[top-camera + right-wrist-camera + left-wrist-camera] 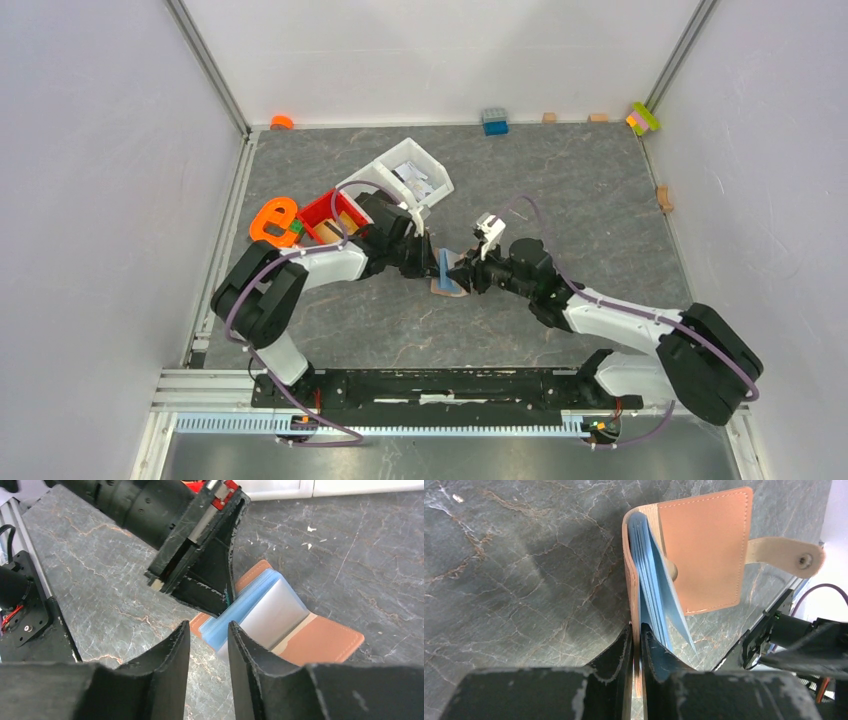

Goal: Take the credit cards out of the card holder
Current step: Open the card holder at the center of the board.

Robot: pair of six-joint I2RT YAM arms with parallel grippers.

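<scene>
The left pincer point(636, 630) clamped one cover of the single open card holder point(704, 550). Beside it, the right pincer point(209, 627) stood slightly parted, empty.

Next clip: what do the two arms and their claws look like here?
Both the left arm and the right arm have white link shells between bulky black joints, and each is trailed by a looping purple cable. The left claw and right claw have matte black, wedge-shaped fingers, scuffed pale along the edges.
</scene>
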